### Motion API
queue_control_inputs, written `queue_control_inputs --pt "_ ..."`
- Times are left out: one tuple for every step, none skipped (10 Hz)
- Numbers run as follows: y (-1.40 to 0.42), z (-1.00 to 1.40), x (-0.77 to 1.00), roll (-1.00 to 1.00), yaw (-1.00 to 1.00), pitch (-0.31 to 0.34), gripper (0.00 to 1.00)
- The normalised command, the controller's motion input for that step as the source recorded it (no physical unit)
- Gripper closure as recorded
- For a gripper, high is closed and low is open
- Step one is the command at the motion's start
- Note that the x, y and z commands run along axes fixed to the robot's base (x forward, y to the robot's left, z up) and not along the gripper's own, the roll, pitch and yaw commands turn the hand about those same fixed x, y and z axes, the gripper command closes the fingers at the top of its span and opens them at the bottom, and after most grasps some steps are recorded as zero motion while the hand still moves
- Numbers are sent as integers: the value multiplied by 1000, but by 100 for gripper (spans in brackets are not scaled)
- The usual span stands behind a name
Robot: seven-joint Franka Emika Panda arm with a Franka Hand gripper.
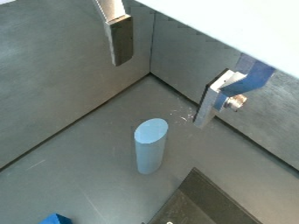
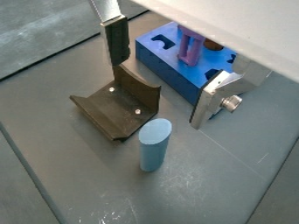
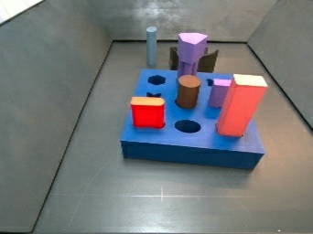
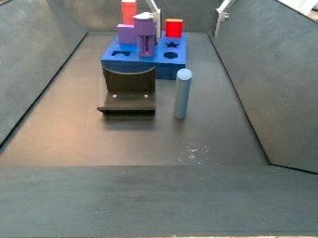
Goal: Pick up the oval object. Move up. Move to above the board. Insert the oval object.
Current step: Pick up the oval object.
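- My jaws (image 1: 176, 74) hang spread wide above the grey floor (image 1: 82, 166) — nothing between the fingers (image 2: 117, 42).
- The oval object (image 2: 155, 146) stands upright on the floor below me, untouched; in a side view it (image 4: 183, 93) rises just beside the fixture (image 4: 130, 96).
- The board (image 3: 193, 128) sits under the post in a side view, where the post (image 3: 152, 46) shows near its back.
- On the board: a red block (image 3: 148, 113), a brown cylinder (image 3: 188, 91), a lilac post (image 3: 221, 93), a tall salmon block (image 3: 243, 105) — and a purple post (image 3: 191, 52) near its back.
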Motion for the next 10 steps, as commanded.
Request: queue_control_inputs --pt "31 -20 0 0 0 16 0" --pt "-131 -506 0 11 -17 -143 0" --pt "-69 -926 80 0 -440 -136 0" --pt "-86 -1000 0 0 -520 -76 0" --pt "-63 -1000 0 0 -497 -70 0" --pt "40 -1000 0 0 -634 -23 0" --pt "260 -1000 -134 -7 -591 -10 0" --pt "337 -1000 -120 -47 -429 -46 0" --pt "257 -700 49 -203 -157 -127 0" --pt "174 -551 131 -290 -49 -154 0"
